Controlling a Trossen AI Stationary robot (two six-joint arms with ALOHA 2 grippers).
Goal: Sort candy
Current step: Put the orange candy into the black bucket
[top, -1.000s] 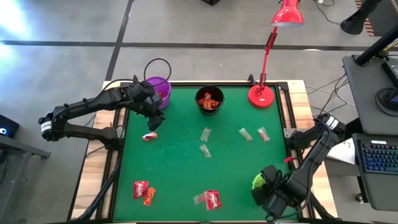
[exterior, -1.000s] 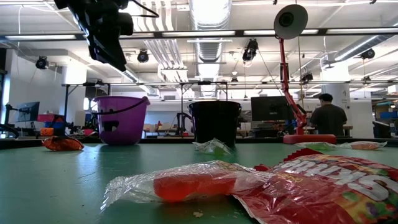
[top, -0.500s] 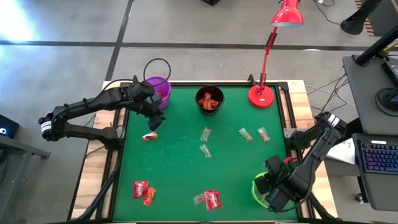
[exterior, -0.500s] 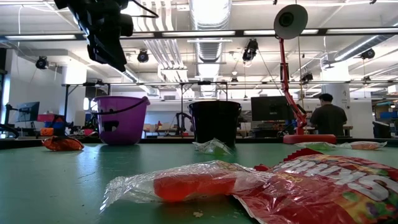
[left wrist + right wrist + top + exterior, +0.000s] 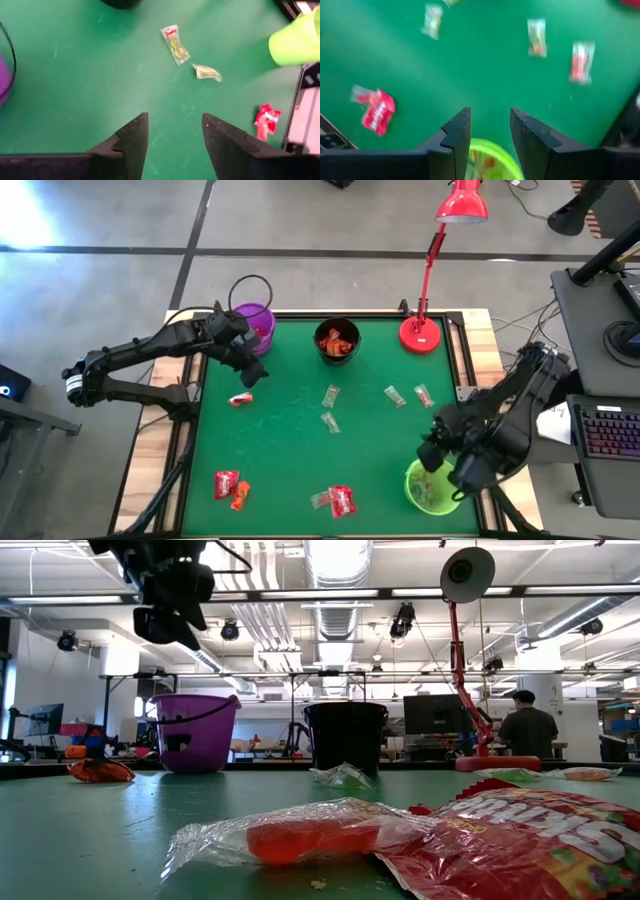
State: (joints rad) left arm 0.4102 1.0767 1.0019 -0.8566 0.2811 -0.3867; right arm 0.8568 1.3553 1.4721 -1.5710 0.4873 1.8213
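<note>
Wrapped candy lies scattered on the green table: clear greenish pieces (image 5: 330, 395) (image 5: 328, 421) (image 5: 395, 396), a red one (image 5: 424, 395), red and orange ones near the front (image 5: 227, 483) (image 5: 340, 500), and one (image 5: 240, 399) just below my left gripper. My left gripper (image 5: 250, 372) (image 5: 175, 135) hangs open above the table beside the purple cup (image 5: 255, 322), with nothing between its fingers. My right gripper (image 5: 436, 452) (image 5: 490, 132) is open and empty, raised above the far rim of the green cup (image 5: 432, 486) (image 5: 487, 160). The black cup (image 5: 337, 340) holds orange candy.
A red desk lamp (image 5: 421, 332) stands at the far right corner of the table. The purple and black cups stand along the far edge, the green cup near the front right corner. The middle of the green mat is bare between the candies.
My right gripper has risen and moved from over the green cup toward the far edge, uncovering the cup, and its wrist has turned. My left gripper has stayed in place but rolled about its own axis.
</note>
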